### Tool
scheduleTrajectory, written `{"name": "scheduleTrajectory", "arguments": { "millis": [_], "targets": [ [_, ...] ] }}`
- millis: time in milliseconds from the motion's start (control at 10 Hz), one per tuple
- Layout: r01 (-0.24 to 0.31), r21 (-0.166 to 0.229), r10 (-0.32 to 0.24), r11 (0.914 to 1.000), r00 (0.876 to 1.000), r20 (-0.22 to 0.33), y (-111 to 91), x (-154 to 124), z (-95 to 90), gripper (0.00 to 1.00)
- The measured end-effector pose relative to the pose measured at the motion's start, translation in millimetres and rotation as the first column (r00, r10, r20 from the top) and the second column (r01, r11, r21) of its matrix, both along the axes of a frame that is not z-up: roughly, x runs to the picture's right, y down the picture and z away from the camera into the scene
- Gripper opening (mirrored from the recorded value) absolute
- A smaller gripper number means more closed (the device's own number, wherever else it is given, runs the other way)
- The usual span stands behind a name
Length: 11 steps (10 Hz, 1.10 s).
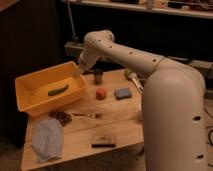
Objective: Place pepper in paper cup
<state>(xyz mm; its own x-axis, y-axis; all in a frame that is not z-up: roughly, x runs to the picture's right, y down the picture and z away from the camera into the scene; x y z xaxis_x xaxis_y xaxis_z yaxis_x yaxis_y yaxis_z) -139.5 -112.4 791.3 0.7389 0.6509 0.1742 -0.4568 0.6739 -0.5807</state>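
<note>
The green pepper (58, 90) lies inside a yellow bin (30, 102) at the table's back left. It is slim and slightly curved. My gripper (78, 71) hangs from the white arm over the bin's back right corner, right of and above the pepper, apart from it. No off-white paper cup shows in this view; it is hidden or out of view.
A dark grey tumbler (98, 76) stands just right of the gripper. An orange fruit (101, 93), a blue sponge (122, 93) and a green-headed brush (131, 75) lie to the right. A blue cloth (47, 140), a dark cluster (61, 117) and a dark block (105, 141) lie in front.
</note>
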Motion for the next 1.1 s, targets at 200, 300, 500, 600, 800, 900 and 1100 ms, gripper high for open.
{"name": "scheduleTrajectory", "arguments": {
  "millis": [200,300,500,600,800,900,1100],
  "targets": [
    [0.006,-0.002,-0.006,1.0000,0.998,0.058,-4.5,-4.9,0.7,0.65],
    [0.009,-0.003,-0.009,1.0000,0.998,0.068,-4.2,-8.6,-0.2,0.65],
    [0.016,-0.003,-0.016,0.9999,0.998,0.063,-4.7,-5.2,1.0,0.65],
    [0.049,0.007,-0.049,0.9988,0.996,0.075,-5.7,-8.4,3.6,0.65],
    [0.149,0.055,-0.155,0.9872,0.980,0.126,-11.2,-31.0,11.7,0.65],
    [0.193,0.069,-0.201,0.9787,0.969,0.142,-12.5,-45.9,16.6,0.65],
    [0.279,0.092,-0.291,0.9559,0.941,0.171,-9.4,-66.8,24.6,0.65]
  ]
}}
